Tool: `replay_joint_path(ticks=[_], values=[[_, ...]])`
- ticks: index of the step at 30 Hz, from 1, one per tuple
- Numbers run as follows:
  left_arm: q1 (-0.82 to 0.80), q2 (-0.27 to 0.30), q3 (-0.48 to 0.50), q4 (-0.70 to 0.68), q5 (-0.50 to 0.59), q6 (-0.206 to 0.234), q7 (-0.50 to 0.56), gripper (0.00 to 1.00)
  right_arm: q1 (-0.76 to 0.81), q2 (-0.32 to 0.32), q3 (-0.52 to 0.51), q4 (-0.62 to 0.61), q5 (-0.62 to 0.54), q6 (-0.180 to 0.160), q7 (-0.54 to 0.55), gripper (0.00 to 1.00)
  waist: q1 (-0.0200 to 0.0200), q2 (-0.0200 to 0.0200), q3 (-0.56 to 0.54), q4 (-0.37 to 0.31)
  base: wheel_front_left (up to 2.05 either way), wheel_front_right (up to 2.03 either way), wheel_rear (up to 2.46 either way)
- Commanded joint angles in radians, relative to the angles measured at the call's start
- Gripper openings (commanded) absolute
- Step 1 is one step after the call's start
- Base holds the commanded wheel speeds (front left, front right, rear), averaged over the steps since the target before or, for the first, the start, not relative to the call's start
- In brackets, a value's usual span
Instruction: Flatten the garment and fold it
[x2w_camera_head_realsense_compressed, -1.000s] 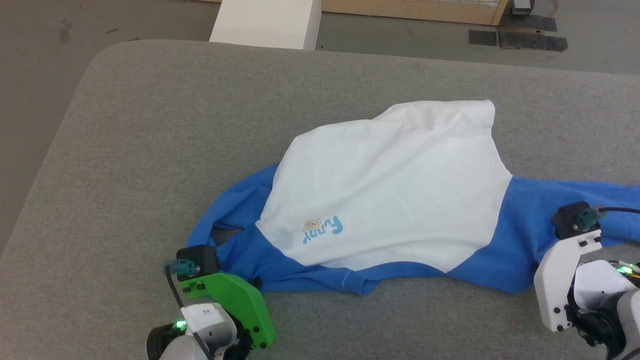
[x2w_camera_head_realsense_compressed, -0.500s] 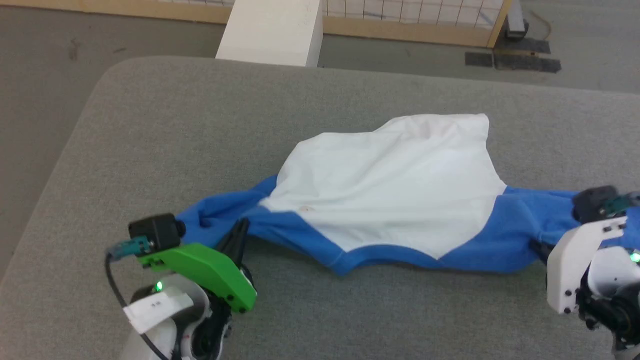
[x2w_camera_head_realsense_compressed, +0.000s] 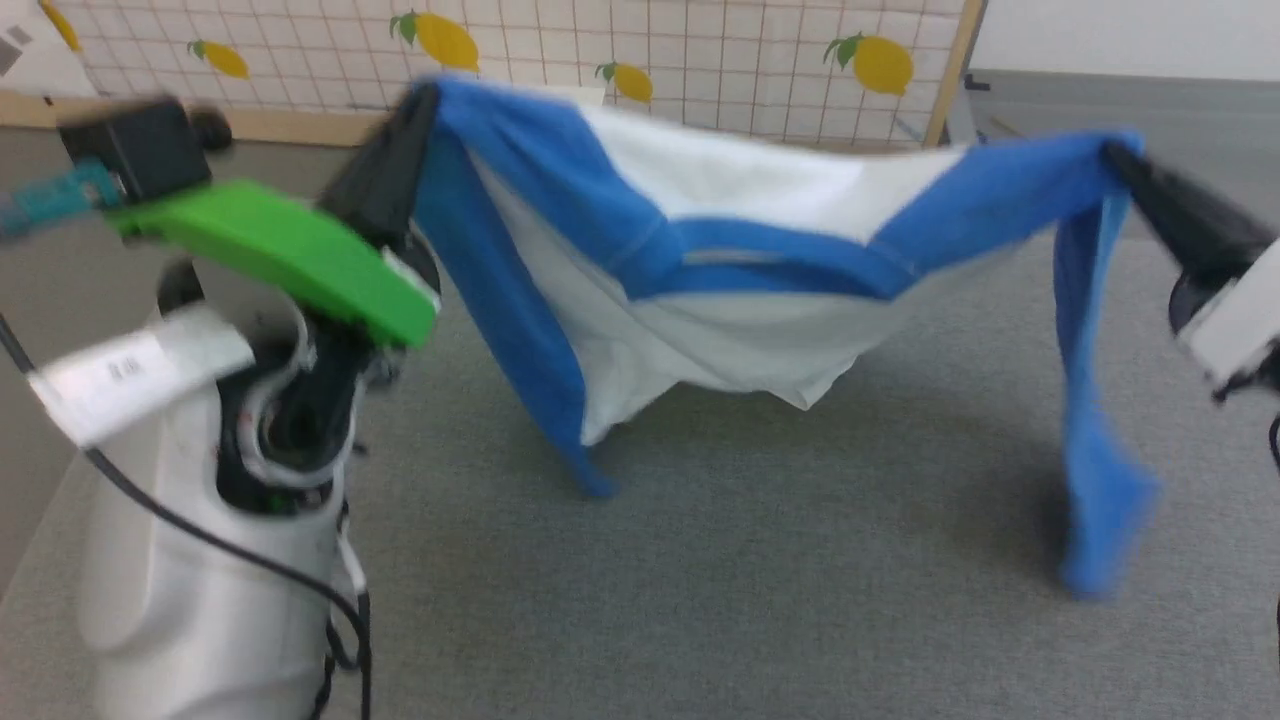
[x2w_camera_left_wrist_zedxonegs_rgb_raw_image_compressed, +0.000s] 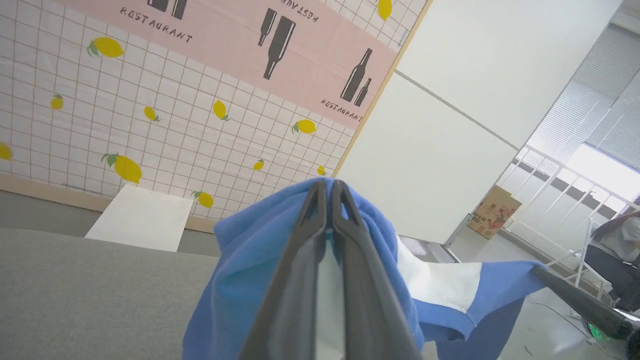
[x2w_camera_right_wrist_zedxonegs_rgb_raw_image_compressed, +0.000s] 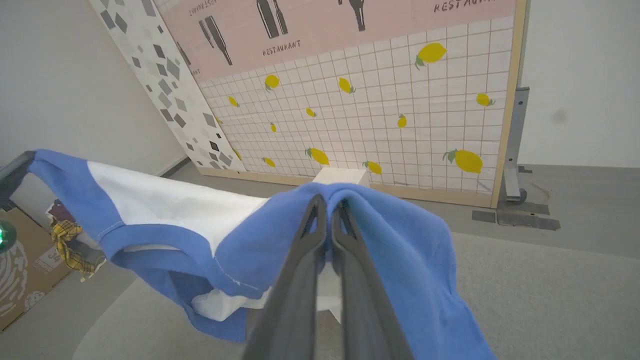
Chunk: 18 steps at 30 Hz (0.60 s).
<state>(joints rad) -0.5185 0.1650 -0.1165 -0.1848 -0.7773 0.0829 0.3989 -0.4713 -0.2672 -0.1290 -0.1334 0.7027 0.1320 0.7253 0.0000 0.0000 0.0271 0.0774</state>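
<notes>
The garment (x2w_camera_head_realsense_compressed: 740, 250), a white T-shirt with bright blue sleeves and neckband, hangs stretched in the air above the grey table (x2w_camera_head_realsense_compressed: 800, 560). My left gripper (x2w_camera_head_realsense_compressed: 425, 100) is shut on its blue shoulder at the upper left, and my right gripper (x2w_camera_head_realsense_compressed: 1115, 155) is shut on the blue fabric at the upper right. Both sleeves dangle down, the right one (x2w_camera_head_realsense_compressed: 1095, 450) longest. In the left wrist view the left gripper (x2w_camera_left_wrist_zedxonegs_rgb_raw_image_compressed: 327, 187) pinches blue cloth (x2w_camera_left_wrist_zedxonegs_rgb_raw_image_compressed: 240, 270). The right gripper (x2w_camera_right_wrist_zedxonegs_rgb_raw_image_compressed: 327, 202) likewise pinches the blue cloth (x2w_camera_right_wrist_zedxonegs_rgb_raw_image_compressed: 400, 250) in its own wrist view. The lettering is hidden.
A lemon-patterned tiled partition (x2w_camera_head_realsense_compressed: 700, 50) with a wooden frame stands beyond the table. A white block (x2w_camera_left_wrist_zedxonegs_rgb_raw_image_compressed: 140, 217) sits on the floor past the table's far edge. A cardboard box (x2w_camera_left_wrist_zedxonegs_rgb_raw_image_compressed: 492, 212) and a seated person (x2w_camera_left_wrist_zedxonegs_rgb_raw_image_compressed: 615, 250) are far off to the side.
Both grippers have lifted the garment off the table, so it now hangs spread between them. The head camera has tilted up, bringing the partition into view.
</notes>
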Motion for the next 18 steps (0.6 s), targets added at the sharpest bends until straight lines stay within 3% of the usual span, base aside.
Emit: replay_joint_path(ticks=[1, 11, 18], values=[[-0.056, 0.004, 0.002, 0.014, -0.003, -0.011, 0.002, 0.0, -0.044, 0.008, -0.006, 0.002, 0.015, -0.001, -0.009, 0.0, 0.0, 0.0, -0.02, -0.018, 0.0, 0.0, 0.0], [-0.339, 0.003, 0.021, 0.165, 0.022, -0.037, -0.055, 0.0, -0.277, 0.052, -0.053, 0.057, 0.041, -0.001, -0.036, 0.0, 0.0, 0.0, -0.039, -0.027, 0.0, 0.0, 0.0], [-0.44, 0.048, 0.02, 0.328, 0.068, -0.038, -0.06, 0.0, -0.38, 0.069, -0.081, 0.125, 0.0, -0.001, -0.016, 0.0, 0.0, 0.0, -0.011, -0.032, 0.0, 0.0, 0.0]])
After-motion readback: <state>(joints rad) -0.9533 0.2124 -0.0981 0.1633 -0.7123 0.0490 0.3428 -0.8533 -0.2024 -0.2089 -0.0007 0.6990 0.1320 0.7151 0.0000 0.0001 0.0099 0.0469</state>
